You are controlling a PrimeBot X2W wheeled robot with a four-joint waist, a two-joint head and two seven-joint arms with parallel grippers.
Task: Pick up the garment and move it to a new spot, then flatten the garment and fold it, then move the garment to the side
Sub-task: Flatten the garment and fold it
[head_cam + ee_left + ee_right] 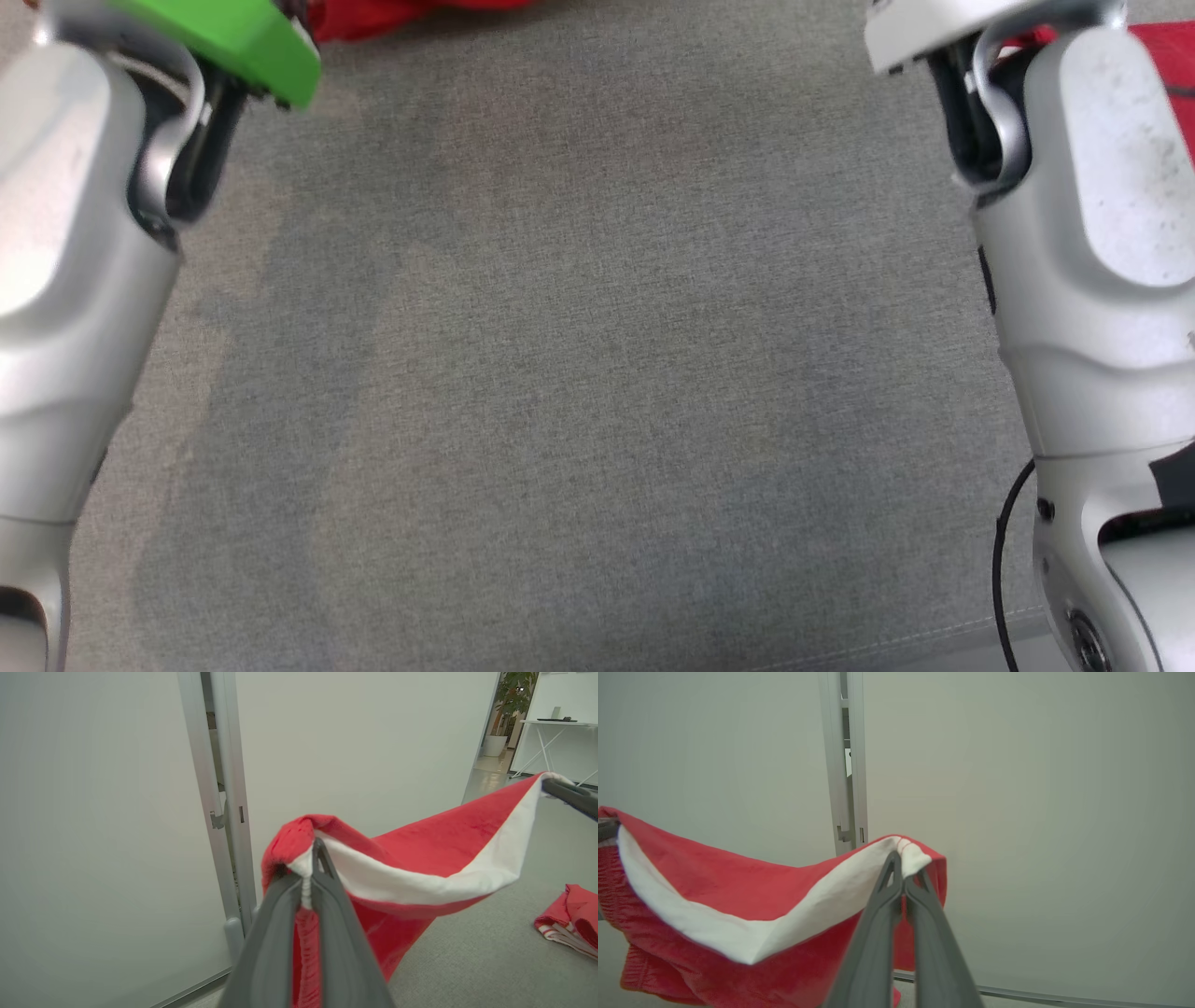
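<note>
I am standing over a grey cloth-covered table [597, 373], facing pale wall panels [103, 812] that are meeting at a grey metal post [231, 788]. Past an opening, a potted plant [514, 688] and a white table [556, 722] are sitting in brighter light.

The garment [420, 858] hangs between the left gripper [312, 868] and the right gripper [903, 877], before the wall [350, 742]; folded cloth [567, 919] lies below, rightward.

No legible text or labels.
</note>
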